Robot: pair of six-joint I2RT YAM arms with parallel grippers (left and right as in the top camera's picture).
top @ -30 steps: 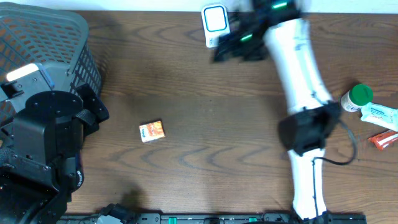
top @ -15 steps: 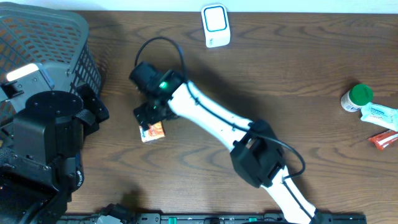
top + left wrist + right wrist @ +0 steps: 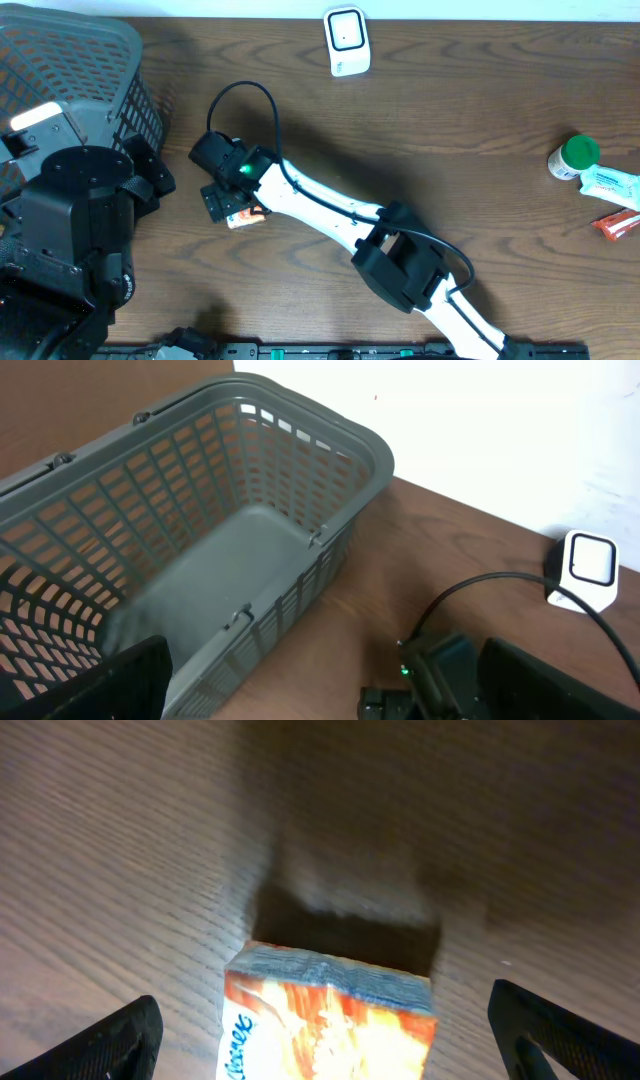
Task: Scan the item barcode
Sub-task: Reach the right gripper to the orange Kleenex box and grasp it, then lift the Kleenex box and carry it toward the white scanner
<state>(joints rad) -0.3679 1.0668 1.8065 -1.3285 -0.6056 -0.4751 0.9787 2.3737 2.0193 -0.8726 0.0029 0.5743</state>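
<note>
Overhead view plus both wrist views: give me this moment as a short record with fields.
item: small orange box, lying flat on the wooden table
right claw: open, poised over the box, one finger on either side of it, no grip
left claw: open, empty, facing the grey basket
scanner: white barcode scanner at the table's far edge, well apart from the box
scan: not yet done

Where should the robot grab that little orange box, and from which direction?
Probably from straight above, pinching two opposite side faces. The orange box lies flat on the table, so its upright sides are the parallel surfaces to squeeze. The open right gripper hangs over it with a finger on either side.
</note>
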